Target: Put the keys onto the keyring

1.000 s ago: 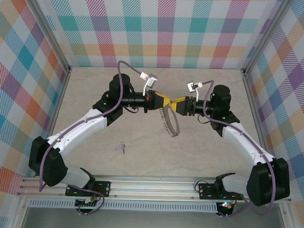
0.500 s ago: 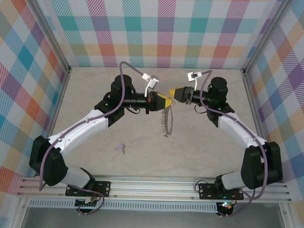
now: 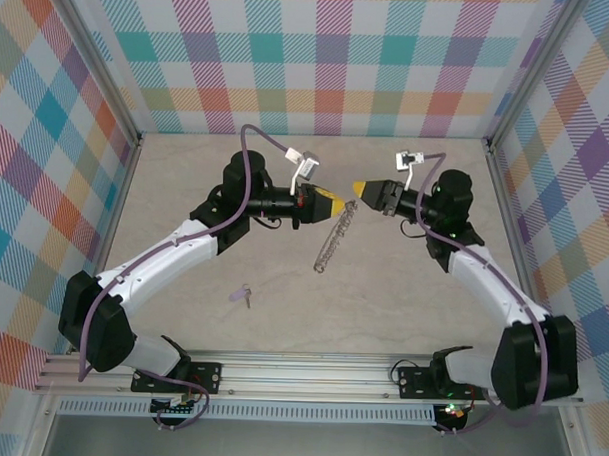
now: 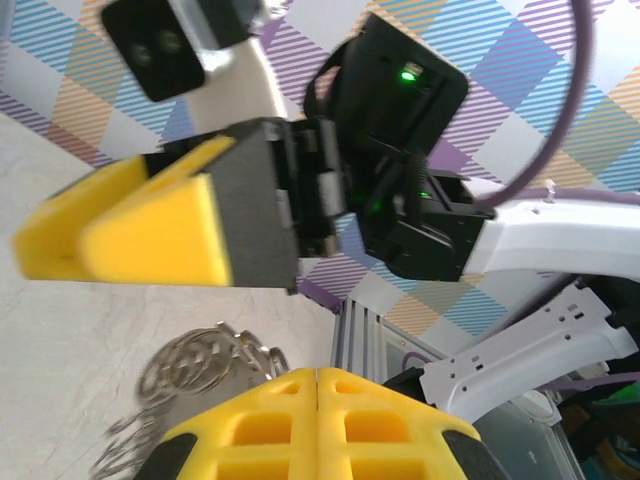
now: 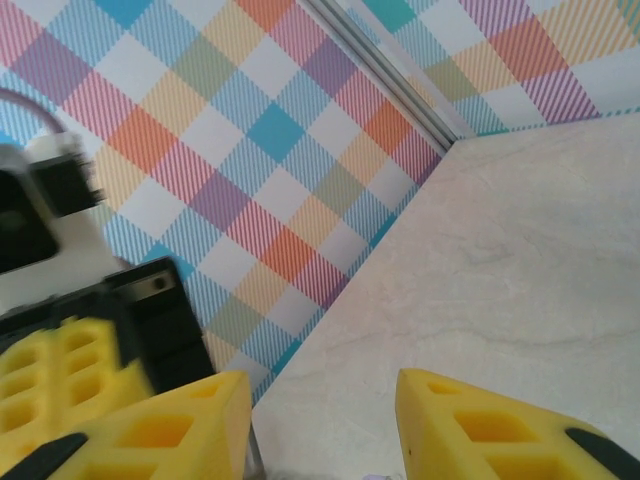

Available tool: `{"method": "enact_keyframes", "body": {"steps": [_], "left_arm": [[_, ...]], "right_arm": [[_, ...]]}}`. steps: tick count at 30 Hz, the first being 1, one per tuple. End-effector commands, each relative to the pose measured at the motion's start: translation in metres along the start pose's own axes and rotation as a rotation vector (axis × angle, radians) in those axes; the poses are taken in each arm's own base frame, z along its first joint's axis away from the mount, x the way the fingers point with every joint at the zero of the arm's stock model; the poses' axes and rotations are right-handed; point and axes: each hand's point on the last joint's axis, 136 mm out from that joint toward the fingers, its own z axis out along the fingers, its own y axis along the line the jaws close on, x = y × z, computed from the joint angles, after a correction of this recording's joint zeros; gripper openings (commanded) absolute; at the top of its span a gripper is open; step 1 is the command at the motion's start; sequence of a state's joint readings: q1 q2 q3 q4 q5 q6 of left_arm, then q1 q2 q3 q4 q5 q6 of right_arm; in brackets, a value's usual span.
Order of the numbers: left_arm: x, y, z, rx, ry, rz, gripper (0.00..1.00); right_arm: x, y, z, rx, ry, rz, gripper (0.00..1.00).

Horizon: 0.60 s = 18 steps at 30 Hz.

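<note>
**Desk lead:** What is the left side doing?

**Me:** I have the left gripper (image 3: 332,202) up over the desk (image 3: 412,292), about midway between the side edges and toward the far edge. On its wrist camera I see the two yellow fingers (image 4: 250,430) pressed flat together, seam to seam. The keyring (image 3: 331,241) is pinched at their tip. It hangs from there as a long, narrow loop of silvery chain, slanting toward the near-left. I can't tell whether its lower end touches the desk. In the wrist view the chain is blurred, a bunch of links just past the fingers on the left.

**Desk lead:** And the right?

**Me:** My right gripper (image 3: 362,189) points at the left one, tip toward tip. It is just beside it but not touching, and a little closer to the far edge. Its own camera shows the jaws standing partly apart, with bare desk and the plaid wall (image 5: 250,150) showing through the gap. It has hold of nothing.

**Desk lead:** The key?

**Me:** The key (image 3: 246,296), with its pale lilac head, lies flat on the desk toward the near edge, left of centre. It sits on the near side of my left arm (image 3: 163,258), well apart from both grippers and from the ring.
</note>
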<state>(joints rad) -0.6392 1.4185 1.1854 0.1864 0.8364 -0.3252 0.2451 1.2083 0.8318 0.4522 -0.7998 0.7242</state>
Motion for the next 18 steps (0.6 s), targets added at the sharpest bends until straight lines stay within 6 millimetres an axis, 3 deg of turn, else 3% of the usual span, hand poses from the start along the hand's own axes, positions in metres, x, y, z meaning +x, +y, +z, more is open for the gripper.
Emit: {"method": "enact_keyframes", "body": {"steps": [1,12,18], "left_arm": [[-0.015,-0.012,-0.002,0.012,-0.050,0.044,0.00],[-0.018,-0.005,0.000,-0.024,-0.052,0.033,0.00],[-0.018,-0.004,0.001,-0.026,-0.048,0.029,0.00]], "right_arm": [[-0.001,0.015,-0.012,0.005,-0.031,-0.042,0.42],[0.023,0.061,-0.022,-0.150,0.059,-0.083,0.31],[0.032,0.069,-0.017,-0.175,0.091,-0.098,0.29]]}}
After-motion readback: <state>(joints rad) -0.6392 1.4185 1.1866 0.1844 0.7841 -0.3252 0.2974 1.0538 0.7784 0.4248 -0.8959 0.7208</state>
